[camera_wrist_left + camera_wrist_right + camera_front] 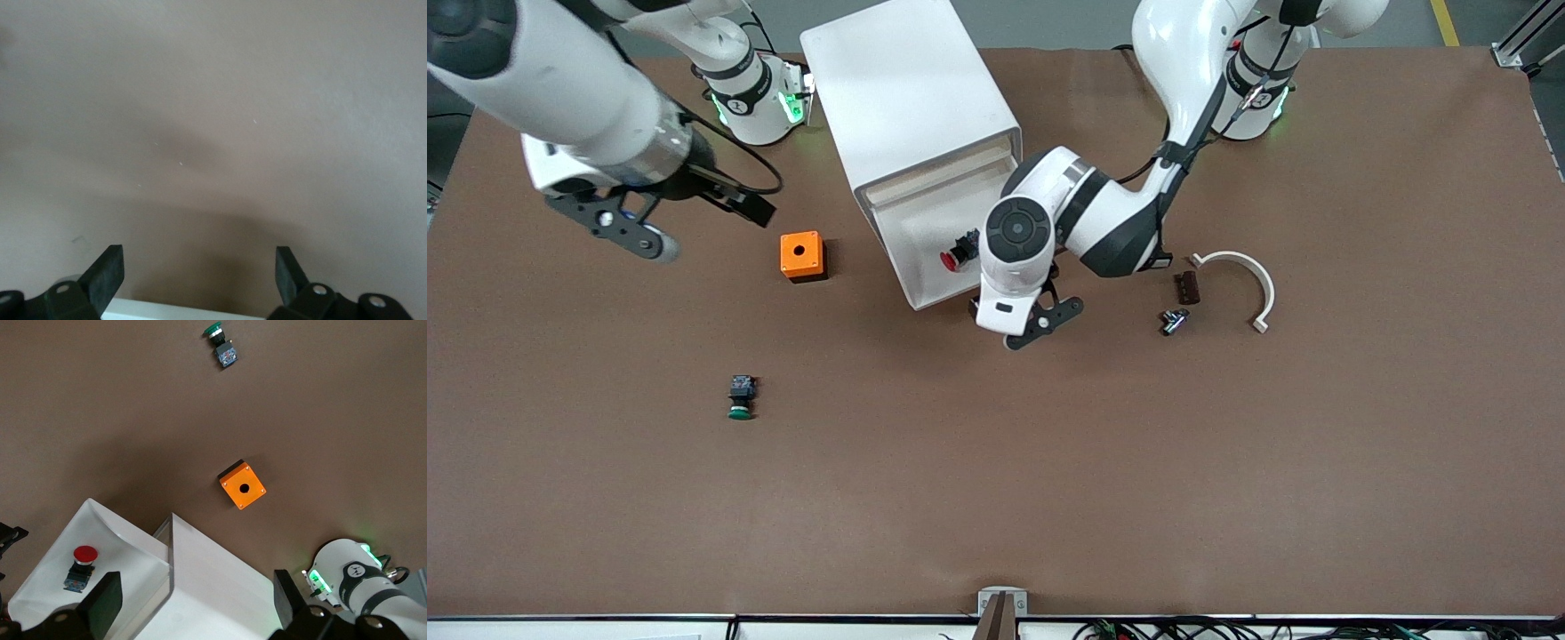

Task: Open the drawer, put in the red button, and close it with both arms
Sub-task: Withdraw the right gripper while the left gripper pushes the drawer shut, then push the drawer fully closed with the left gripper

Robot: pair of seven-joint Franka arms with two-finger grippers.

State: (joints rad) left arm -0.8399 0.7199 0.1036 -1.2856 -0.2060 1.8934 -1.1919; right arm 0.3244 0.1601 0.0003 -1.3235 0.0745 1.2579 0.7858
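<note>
The red button (959,252) lies on its side in the open drawer (911,267) of the white cabinet (907,98). It also shows in the right wrist view (81,561), inside the drawer (127,553). My left gripper (1039,325) is well above the table beside the drawer's front corner, toward the left arm's end. It is open and empty (200,277) over bare table, with a white edge (167,310) between its fingers. My right gripper (707,229) is open and empty, held high over the table beside the cabinet (193,603).
An orange box (802,256) with a round hole stands beside the drawer toward the right arm's end. A green-capped button (741,397) lies nearer the camera. A white curved piece (1249,276), a brown block (1186,287) and a small metal part (1174,321) lie toward the left arm's end.
</note>
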